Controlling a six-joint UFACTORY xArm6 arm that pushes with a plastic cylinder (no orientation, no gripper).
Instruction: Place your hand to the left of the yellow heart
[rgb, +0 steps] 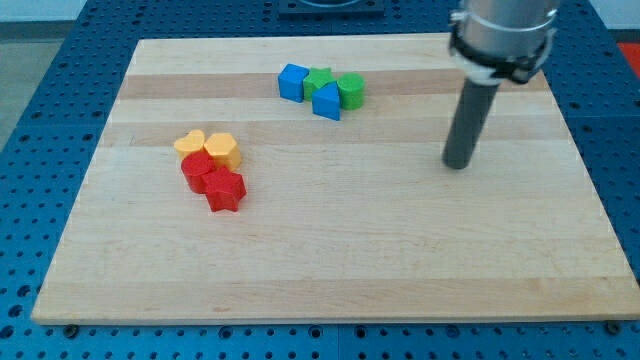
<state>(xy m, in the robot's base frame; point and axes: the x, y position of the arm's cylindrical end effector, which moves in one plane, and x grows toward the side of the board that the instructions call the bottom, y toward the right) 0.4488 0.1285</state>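
Tip: your rod's tip (457, 165) sits bare, holding nothing, far right of the yellow heart (189, 142).
Risk: cross low and you clip the red blocks (213, 179).

A robotics lab bench, by every sign. A pale wooden board (330, 250) lies on a blue base (60, 90) pierced with a regular grid of holes — the sort of plate used for bolting down test rigs. A grey metal arm (503, 35) comes in from the view's top right, ending in a dark rod whose tip (457, 166) meets the board. The only loose things are small coloured plastic blocks in two tidy clusters — test pieces, not household goods.
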